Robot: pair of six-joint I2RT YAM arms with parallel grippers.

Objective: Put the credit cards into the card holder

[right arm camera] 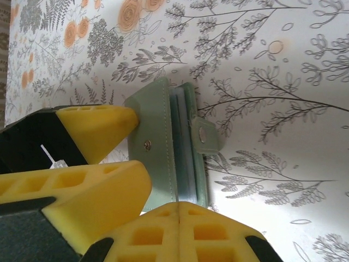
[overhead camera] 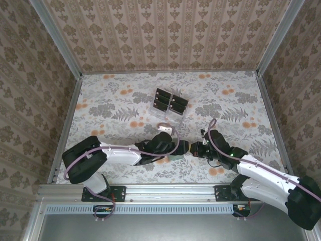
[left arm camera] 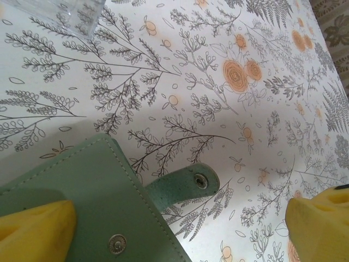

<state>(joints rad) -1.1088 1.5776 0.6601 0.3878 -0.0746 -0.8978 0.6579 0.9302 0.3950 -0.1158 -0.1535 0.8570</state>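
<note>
Opening seems the step in hand: the unsnapped holder (left arm camera: 103,185) lies beneath the empty, wide-open left end effector (left arm camera: 177,224) and at the tips of the fully closed right end effector (right arm camera: 180,218), grip unclear; next its cover needs lifting, with the cards (overhead camera: 164,99) well beyond both.
</note>
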